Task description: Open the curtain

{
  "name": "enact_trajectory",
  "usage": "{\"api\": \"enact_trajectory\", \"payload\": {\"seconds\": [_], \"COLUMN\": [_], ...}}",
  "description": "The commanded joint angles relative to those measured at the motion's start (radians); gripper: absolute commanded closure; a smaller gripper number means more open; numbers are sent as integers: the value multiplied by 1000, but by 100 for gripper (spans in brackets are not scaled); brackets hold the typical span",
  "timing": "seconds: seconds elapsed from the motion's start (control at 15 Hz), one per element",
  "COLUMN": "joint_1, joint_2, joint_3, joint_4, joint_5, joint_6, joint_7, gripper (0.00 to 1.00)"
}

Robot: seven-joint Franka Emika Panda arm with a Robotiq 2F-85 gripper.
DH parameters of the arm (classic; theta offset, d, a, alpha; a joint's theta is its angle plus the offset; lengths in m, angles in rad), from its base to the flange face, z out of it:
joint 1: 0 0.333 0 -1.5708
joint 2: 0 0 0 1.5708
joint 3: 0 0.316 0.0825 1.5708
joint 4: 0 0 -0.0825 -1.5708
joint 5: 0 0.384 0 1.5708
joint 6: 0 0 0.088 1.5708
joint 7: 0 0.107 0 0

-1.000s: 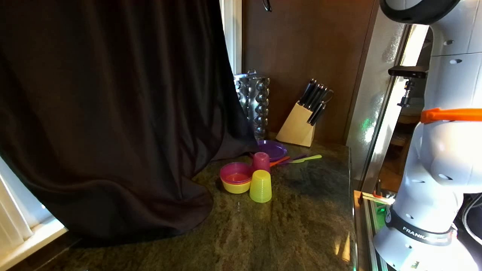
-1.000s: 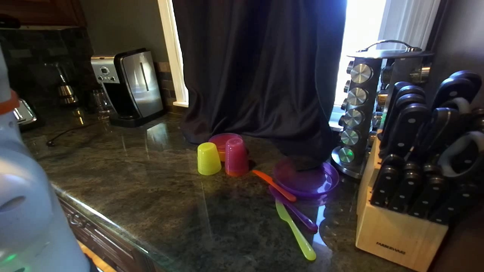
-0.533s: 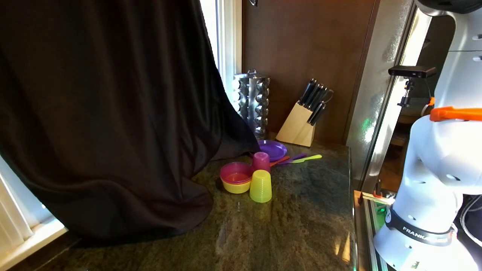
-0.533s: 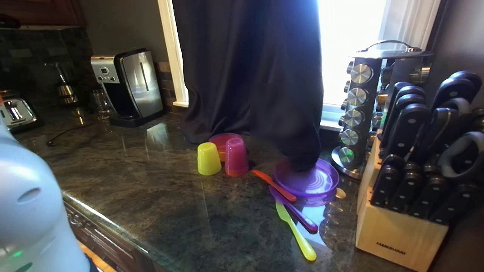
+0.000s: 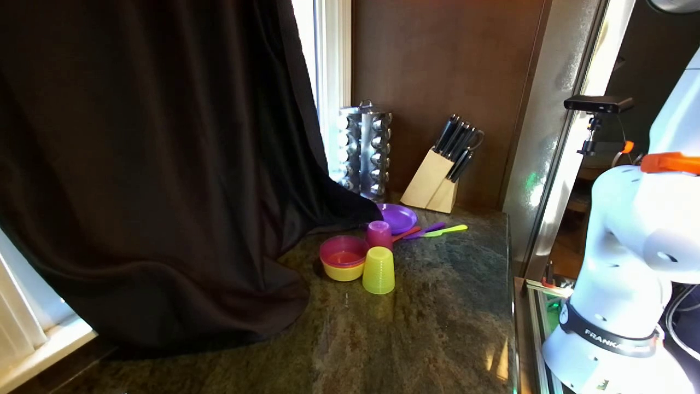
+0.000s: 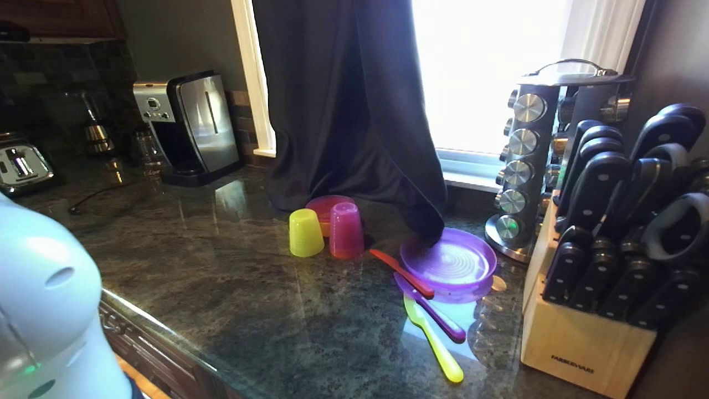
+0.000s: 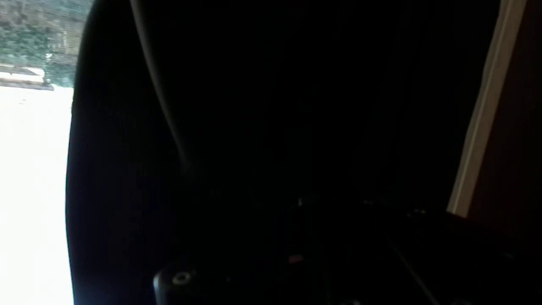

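The dark curtain [image 5: 180,180] hangs in deep folds, its hem bunched on the counter. In an exterior view the curtain [image 6: 338,111] covers the window's left part, with bright window [image 6: 487,72] bare to its right. Its lower corner lies over the plate's left edge. In the wrist view the curtain [image 7: 118,148] fills most of the picture as a near-black mass, with daylight at left. My gripper [image 7: 334,207] is a very dark shape low in that view, in front of the cloth; its fingers cannot be made out. Both exterior views show only arm links, not the gripper.
By the hem stand stacked bowls [image 5: 343,260], a yellow-green cup [image 5: 378,271] and a pink cup [image 6: 347,230]. A purple plate [image 6: 460,266] and plastic knives [image 6: 437,343] lie nearby. A spice rack [image 6: 523,160] and knife block [image 6: 587,343] stand right; a coffee maker [image 6: 205,122] left.
The curtain's free edge has moved left, baring much more window and letting light onto the plate and counter. The upper arm links have shifted away, partly out of both exterior views.
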Motion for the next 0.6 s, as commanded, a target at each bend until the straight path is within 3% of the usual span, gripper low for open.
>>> {"api": "enact_trajectory", "payload": {"seconds": [0.0,0.13,0.2,0.53], "joint_1": [1,1,-15,-13], "joint_2": [-78,-91,-33,-46], "joint_3": [34,51,45,53], "joint_4": [-129,-143,-20,-37], "joint_5": [16,24,24,36], "joint_6": [-102,-111,-52,-55], "joint_7": [-64,-10,-3,6], "gripper": [99,99,98,98]}}
